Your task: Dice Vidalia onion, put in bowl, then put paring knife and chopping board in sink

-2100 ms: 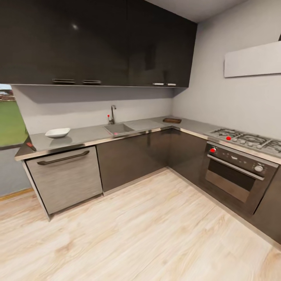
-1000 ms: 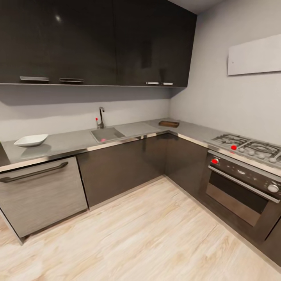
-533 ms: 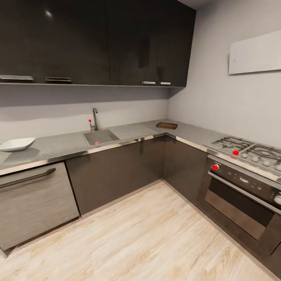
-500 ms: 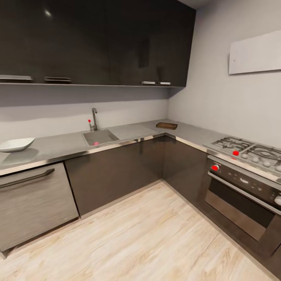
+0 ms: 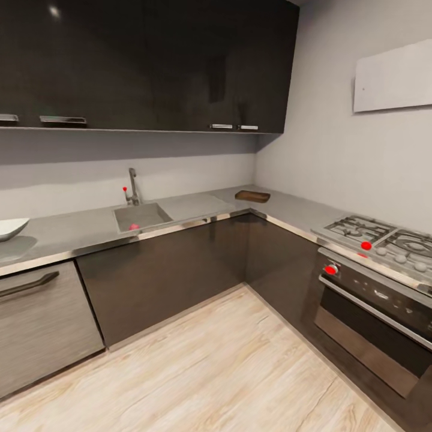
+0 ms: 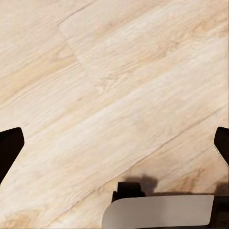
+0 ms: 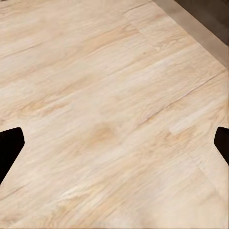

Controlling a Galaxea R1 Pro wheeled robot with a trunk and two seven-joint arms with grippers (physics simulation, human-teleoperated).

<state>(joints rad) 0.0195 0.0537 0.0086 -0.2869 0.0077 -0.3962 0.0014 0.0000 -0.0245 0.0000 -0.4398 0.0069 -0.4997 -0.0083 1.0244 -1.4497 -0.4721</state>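
The bowl (image 5: 8,227) is cut off at the countertop's (image 5: 72,228) left end. The Vidalia onion (image 5: 134,227) is a pink speck at the sink's (image 5: 141,216) front edge. The chopping board (image 5: 252,195) lies in the counter's corner. Both grippers — left (image 6: 114,143), right (image 7: 114,138) — hang fingers spread, grasping nothing, over pale wood floor (image 5: 228,372).

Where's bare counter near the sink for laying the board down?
Two free patches on the countertop: the stretch between the bowl and the sink, and the flat run from the sink to the chopping board. The basin itself holds the Vidalia onion.
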